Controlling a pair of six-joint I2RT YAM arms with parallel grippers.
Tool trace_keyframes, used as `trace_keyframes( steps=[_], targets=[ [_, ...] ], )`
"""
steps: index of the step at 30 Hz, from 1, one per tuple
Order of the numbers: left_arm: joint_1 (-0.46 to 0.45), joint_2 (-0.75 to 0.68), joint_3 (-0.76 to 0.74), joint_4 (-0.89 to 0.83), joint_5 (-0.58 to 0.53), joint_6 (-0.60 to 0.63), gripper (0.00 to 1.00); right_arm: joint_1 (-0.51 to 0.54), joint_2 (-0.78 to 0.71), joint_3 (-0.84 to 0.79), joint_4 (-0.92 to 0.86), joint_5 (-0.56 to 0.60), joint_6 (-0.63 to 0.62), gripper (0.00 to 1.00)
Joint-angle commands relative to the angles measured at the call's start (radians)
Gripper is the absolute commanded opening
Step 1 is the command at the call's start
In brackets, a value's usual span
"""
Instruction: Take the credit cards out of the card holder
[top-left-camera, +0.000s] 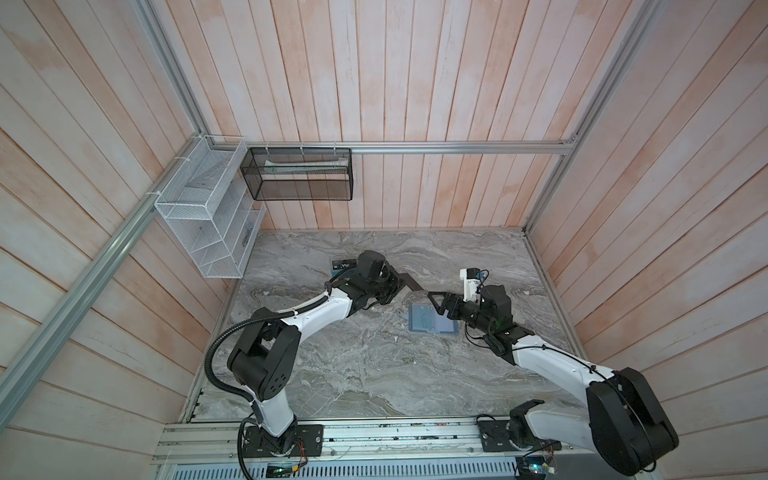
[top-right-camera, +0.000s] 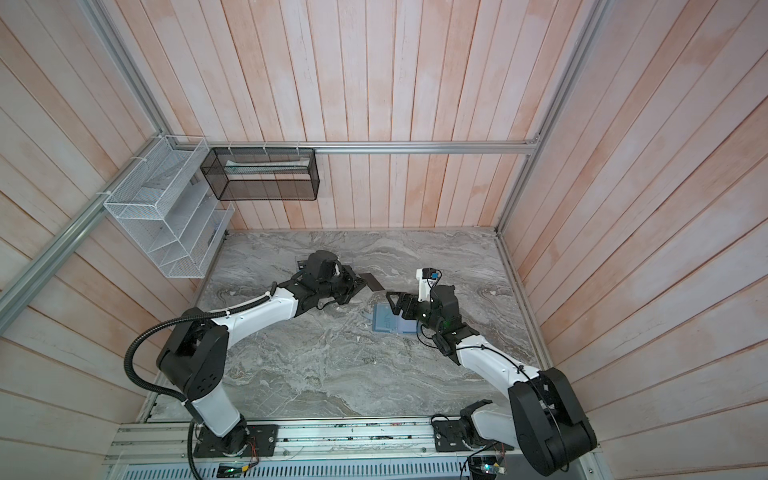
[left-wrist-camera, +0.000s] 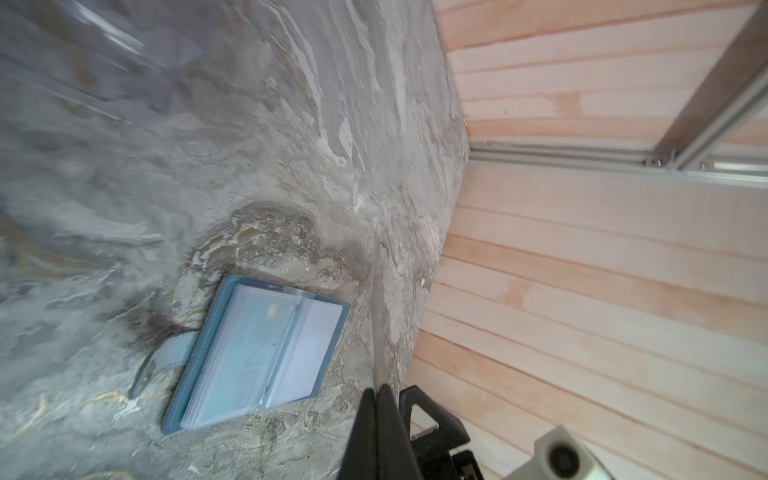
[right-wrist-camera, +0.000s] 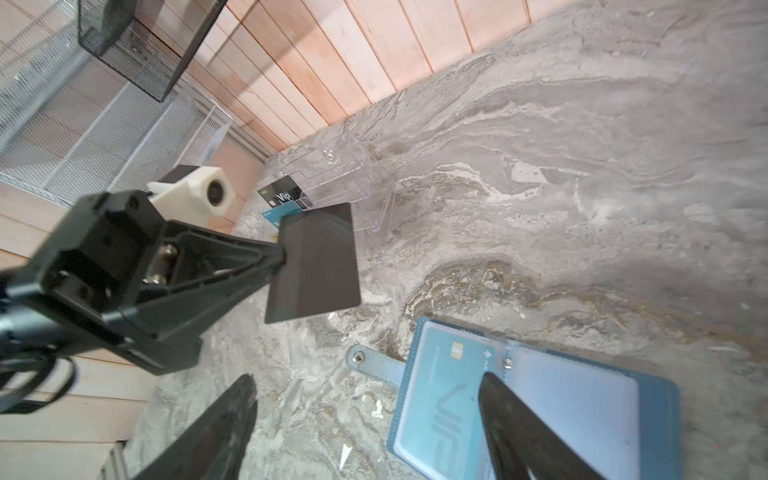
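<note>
The card holder (top-left-camera: 432, 322) (top-right-camera: 392, 322) lies open on the marble table, slate-blue with clear sleeves (left-wrist-camera: 257, 353). A teal credit card (right-wrist-camera: 444, 399) lettered "VIP" sits in its sleeve, and the snap tab (right-wrist-camera: 361, 358) sticks out flat. My left gripper (top-left-camera: 401, 284) (left-wrist-camera: 378, 388) is shut on a dark credit card (right-wrist-camera: 313, 262) (top-right-camera: 371, 282), held above the table beyond the holder. My right gripper (right-wrist-camera: 368, 378) (top-left-camera: 438, 307) is open over the holder. One of its fingers (right-wrist-camera: 519, 424) is over the holder's fold and the other over bare table. Whether it touches the holder I cannot tell.
A clear acrylic rack (right-wrist-camera: 340, 174) stands at the back left with a black "Vip" card (right-wrist-camera: 280, 193) (top-left-camera: 344, 263) beside it. A white wire basket (top-left-camera: 203, 216) and a black mesh basket (top-left-camera: 299, 174) hang on the walls above the table's back left corner.
</note>
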Motion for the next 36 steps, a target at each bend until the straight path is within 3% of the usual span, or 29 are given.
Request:
trace_keyframes(
  steps=[1, 5, 10, 19, 25, 36],
  targets=[
    [0.004, -0.010, 0.068, -0.393, -0.145, -0.112, 0.00, 0.095, 0.001, 0.053, -0.117, 0.132, -0.152, 0.84],
    [0.008, 0.040, 0.229, -0.692, -0.217, -0.146, 0.00, 0.163, 0.018, 0.085, -0.146, 0.200, -0.263, 0.82],
    [0.009, 0.098, 0.352, -0.908, -0.238, -0.194, 0.00, 0.259, 0.075, 0.161, -0.162, 0.257, -0.425, 0.79],
    [0.012, 0.113, 0.349, -0.946, -0.158, -0.240, 0.00, 0.319, 0.186, 0.192, -0.066, 0.160, -0.560, 0.66],
    [0.016, 0.130, 0.369, -0.961, -0.134, -0.261, 0.00, 0.363, 0.221, 0.154, 0.042, 0.098, -0.562, 0.62],
    [0.016, 0.158, 0.410, -0.974, -0.091, -0.263, 0.00, 0.398, 0.337, 0.177, 0.126, 0.095, -0.566, 0.52]
  ],
)
